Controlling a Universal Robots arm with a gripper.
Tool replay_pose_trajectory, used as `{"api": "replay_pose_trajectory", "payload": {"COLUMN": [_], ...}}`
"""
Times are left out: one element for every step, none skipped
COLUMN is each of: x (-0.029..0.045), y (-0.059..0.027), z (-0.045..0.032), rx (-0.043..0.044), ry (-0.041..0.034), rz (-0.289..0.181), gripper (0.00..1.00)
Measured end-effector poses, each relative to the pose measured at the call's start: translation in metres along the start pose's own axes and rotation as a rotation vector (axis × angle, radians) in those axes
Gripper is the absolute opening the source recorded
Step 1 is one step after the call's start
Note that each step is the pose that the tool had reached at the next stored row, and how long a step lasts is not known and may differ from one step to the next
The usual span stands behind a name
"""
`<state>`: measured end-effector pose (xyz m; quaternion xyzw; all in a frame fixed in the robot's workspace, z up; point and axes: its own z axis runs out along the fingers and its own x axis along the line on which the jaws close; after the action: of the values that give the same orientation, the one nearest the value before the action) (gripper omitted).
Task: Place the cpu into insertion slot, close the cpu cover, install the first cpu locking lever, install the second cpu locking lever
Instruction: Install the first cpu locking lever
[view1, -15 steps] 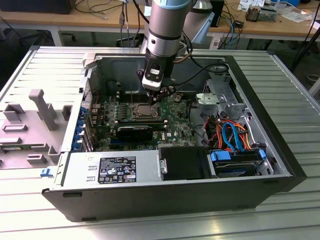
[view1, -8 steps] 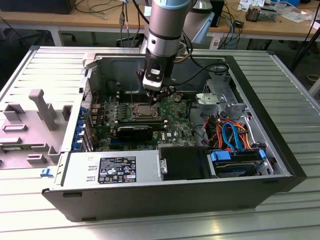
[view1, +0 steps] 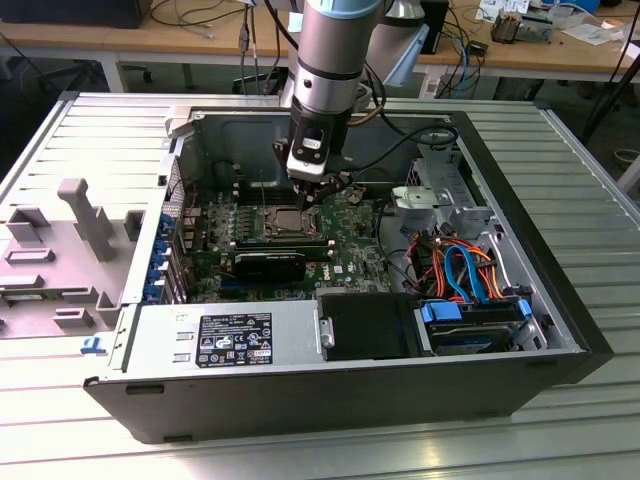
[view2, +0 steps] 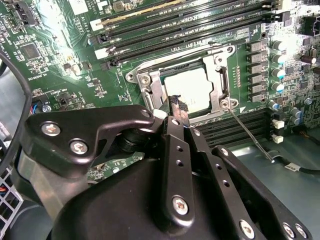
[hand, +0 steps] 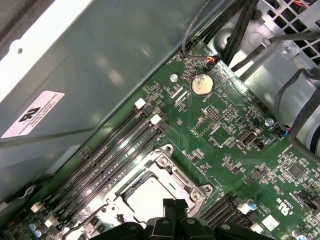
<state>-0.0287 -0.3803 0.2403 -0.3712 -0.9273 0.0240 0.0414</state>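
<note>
Second wrist view: the pincer (view2: 177, 106), pressed together, hovers beside the cpu (view2: 187, 89), likely a light, stiff, fragile chip best gripped by its edges, lying framed by the lowered cpu cover (view2: 220, 75).

We see our 1 arm (view1: 335, 50) standing near vertical in the exterior view, its wrist (view1: 318, 145) aiming the gripper (view1: 323, 186) straight down. In both wrist views our 2 black fingers (view2: 178, 106) (hand: 171, 206) meet at the tips, with nothing pinched between them.
</note>
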Motion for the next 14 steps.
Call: {"api": "replay_pose_trajectory", "payload": {"x": [0.0, 0.0, 0.0, 0.0, 0.0, 0.0, 0.0, 0.0, 0.0, 0.0, 0.0, 0.0, 0.0, 0.0], "y": [0.0, 0.0, 0.0, 0.0, 0.0, 0.0, 0.0, 0.0, 0.0, 0.0, 0.0, 0.0, 0.0, 0.0], "z": [0.0, 0.0, 0.0, 0.0, 0.0, 0.0, 0.0, 0.0, 0.0, 0.0, 0.0, 0.0, 0.0, 0.0], "rx": [0.0002, 0.0003, 0.0004, 0.0005, 0.0006, 0.0007, 0.0009, 0.0009, 0.0011, 0.0012, 0.0013, 0.0014, 0.0015, 0.0015], "ry": [-0.0002, -0.0004, -0.0005, -0.0007, -0.0007, -0.0009, -0.0011, -0.0012, -0.0014, -0.0015, -0.0016, -0.0017, -0.0019, -0.0019], "rz": [-0.003, -0.005, -0.006, -0.008, -0.01, -0.013, -0.015, -0.016, -0.018, -0.02, -0.022, -0.023, -0.025, -0.026], "gripper": [0.11, 0.11, 0.11, 0.11, 0.11, 0.11, 0.11, 0.11, 0.11, 0.11, 0.11, 0.11, 0.11, 0.11]}}
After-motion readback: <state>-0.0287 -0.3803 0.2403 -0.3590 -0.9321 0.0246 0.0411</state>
